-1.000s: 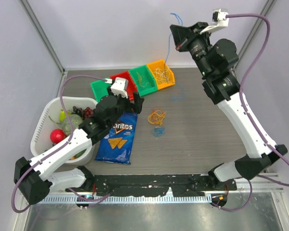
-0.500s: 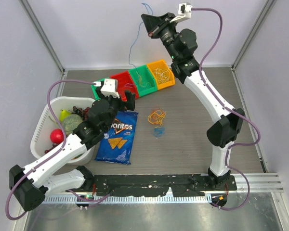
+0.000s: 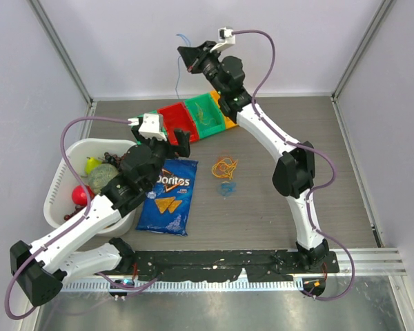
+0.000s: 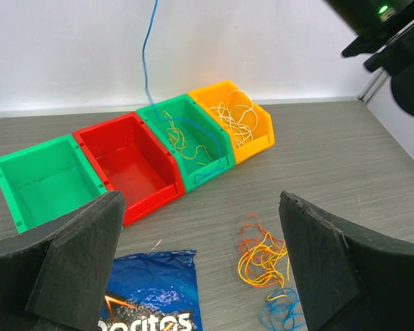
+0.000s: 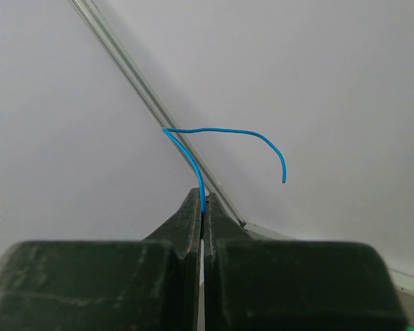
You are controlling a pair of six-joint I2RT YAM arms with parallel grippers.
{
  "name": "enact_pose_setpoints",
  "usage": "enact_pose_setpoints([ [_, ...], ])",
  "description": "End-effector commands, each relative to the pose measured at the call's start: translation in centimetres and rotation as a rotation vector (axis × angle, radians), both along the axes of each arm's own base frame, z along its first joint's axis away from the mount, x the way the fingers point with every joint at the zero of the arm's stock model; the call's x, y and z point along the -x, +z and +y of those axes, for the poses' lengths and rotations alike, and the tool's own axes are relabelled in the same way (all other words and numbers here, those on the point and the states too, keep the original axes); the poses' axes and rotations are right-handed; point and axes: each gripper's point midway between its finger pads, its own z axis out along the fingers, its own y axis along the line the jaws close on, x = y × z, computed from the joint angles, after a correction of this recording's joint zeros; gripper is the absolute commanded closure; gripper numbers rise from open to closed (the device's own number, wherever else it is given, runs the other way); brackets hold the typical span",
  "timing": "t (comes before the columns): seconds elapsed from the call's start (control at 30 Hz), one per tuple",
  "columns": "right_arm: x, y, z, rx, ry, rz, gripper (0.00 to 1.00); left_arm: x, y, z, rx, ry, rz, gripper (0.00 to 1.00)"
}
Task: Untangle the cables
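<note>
A small tangle of orange and yellow cables [image 3: 225,167] lies on the table, with blue loops [image 3: 227,188] just in front of it. It also shows in the left wrist view [image 4: 262,258]. My right gripper [image 3: 188,59] is raised high at the back, above the row of bins. It is shut on a thin blue cable [image 5: 193,162] that hangs down [image 3: 178,76] into the second green bin [image 4: 193,141]. My left gripper [image 3: 183,141] is open and empty over the chip bag, left of the tangle, with its fingers [image 4: 76,262] wide apart.
Four bins stand in a row at the back: green [image 3: 143,126], red [image 3: 176,117], green [image 3: 203,110] and orange [image 4: 238,121], the last two holding loose strands. A blue Doritos bag [image 3: 169,196] lies left of the tangle. A white basket [image 3: 61,176] of fruit stands at the left.
My right arm has swung from the back right to the left, carrying the blue cable over the bins. My left arm has moved slightly to the left and up.
</note>
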Motion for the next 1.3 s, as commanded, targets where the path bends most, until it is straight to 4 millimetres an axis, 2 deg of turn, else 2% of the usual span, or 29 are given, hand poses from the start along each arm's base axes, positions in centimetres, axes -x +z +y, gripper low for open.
enact_pose_setpoints([
  [0.0, 3.1, 6.8, 0.0, -0.032, -0.029, -0.155, 0.99, 0.0, 2.0, 0.9, 0.04, 0.037, -0.063, 0.02],
  [0.13, 4.9, 10.1, -0.4, -0.022, -0.053, -0.224, 0.99, 0.0, 2.0, 0.9, 0.046, 0.034, -0.062, 0.02],
  [0.3, 5.7, 12.0, -1.0, -0.056, -0.072, -0.258, 0.99, 0.1, 2.2, 0.9, 0.052, 0.032, -0.063, 0.02],
  [0.47, 5.3, 11.8, -0.6, -0.062, -0.071, -0.263, 0.99, 0.1, 2.3, 1.1, 0.053, 0.038, -0.065, 0.02],
  [0.6, 4.6, 10.6, 0.1, -0.061, -0.066, -0.254, 0.99, 0.1, 2.3, 1.2, 0.053, 0.041, -0.067, 0.02],
  [0.9, 0.8, 3.9, 2.7, 0.012, -0.078, -0.206, 0.99, 0.1, 2.6, 1.5, 0.059, 0.044, -0.072, 0.02],
  [1.0, -0.5, 2.2, 2.6, 0.016, -0.121, -0.18, 0.99, 0.1, 2.7, 1.5, 0.064, 0.045, -0.072, 0.02],
  [1.23, -1.4, -1.5, 3.9, 0.106, -0.105, -0.147, 0.99, 0.1, 3.3, 2.6, 0.082, 0.07, -0.085, 0.02],
  [1.27, -1.1, -1.2, 3.8, 0.118, -0.11, -0.158, 0.99, 0.0, 3.5, 2.9, 0.085, 0.08, -0.089, 0.02],
])
